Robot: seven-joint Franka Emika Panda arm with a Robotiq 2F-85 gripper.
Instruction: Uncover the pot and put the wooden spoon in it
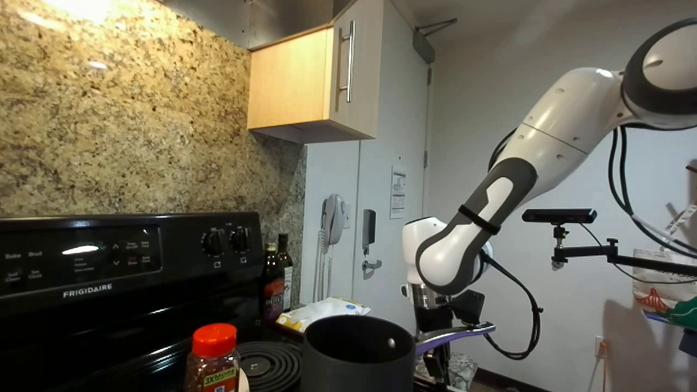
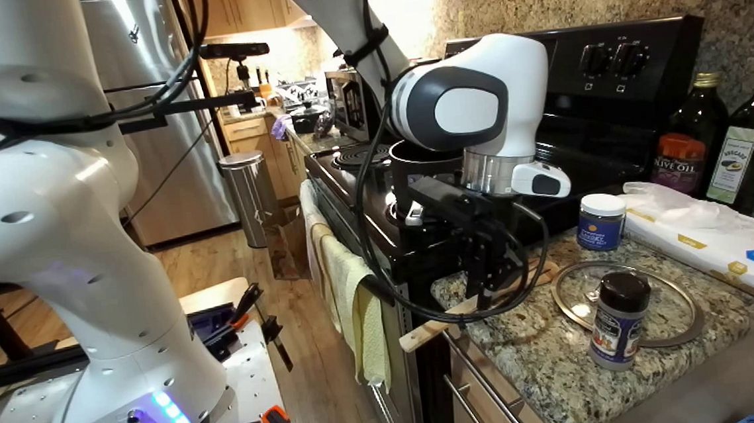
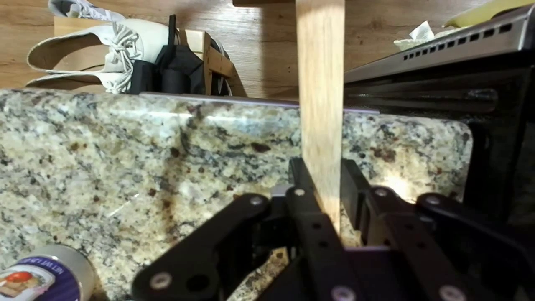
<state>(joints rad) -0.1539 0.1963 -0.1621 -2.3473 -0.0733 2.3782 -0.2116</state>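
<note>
Granite counter beneath a gripper closed around the wooden spoon.
In an exterior view, a pale door and wall stand behind the gripper, the pot in front. In an exterior view, the pot sits on the black stove beyond the gripper, a glass lid on the counter near it. In the wrist view, fingers meet both edges of the spoon's handle; wooden floor and shoes show past the counter.

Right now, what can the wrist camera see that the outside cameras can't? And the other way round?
Only the wrist view shows the white shoes. Only the exterior views show the pot, with the fridge too in an exterior view. All share the gripper; the wrist view shares the wooden spoon with an exterior view.
</note>
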